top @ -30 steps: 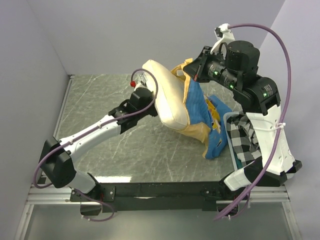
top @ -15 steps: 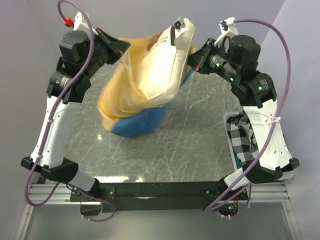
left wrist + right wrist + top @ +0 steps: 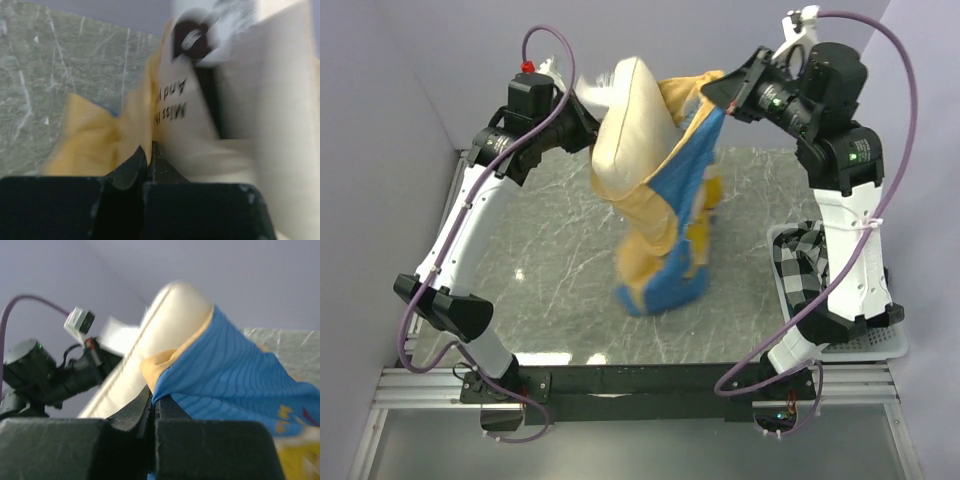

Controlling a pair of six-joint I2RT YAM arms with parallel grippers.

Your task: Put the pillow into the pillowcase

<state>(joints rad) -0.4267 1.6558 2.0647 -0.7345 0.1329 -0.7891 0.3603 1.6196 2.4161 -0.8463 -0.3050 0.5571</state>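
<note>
**Left tool** (image 3: pixel 148 152): jaws shut, tips pinched on the yellow edge of the pillowcase (image 3: pixel 670 240), hard against the pillow (image 3: pixel 628 125). Fine detail is smeared by blur. Black lettering (image 3: pixel 172 102) on the pillow face is seen just above the tips, upside down in the wrist view.

**Right tool** (image 3: pixel 153 401): jaws shut on the opposite rim of the pillowcase, where blue outer cloth folds over yellow. The pillow is seen just beyond these tips, its rounded top edge standing above the rim.

**Pillowcase:** held up between the two tools, mouth upward, blue side turned toward the right arm.

**Pillow:** lodged in the mouth. The upper part is bare and leans toward the left tool; the lower part is hidden in the sack. The sack's bottom hangs over the middle of the tabletop (image 3: pixel 540 270); contact with it cannot be told.

**Arms:** both raised high, forearms angled inward, tools facing each other at the far side.

A checked cloth (image 3: pixel 808 262) is noted in a white tray (image 3: pixel 885 345) beside the right arm's base.
</note>
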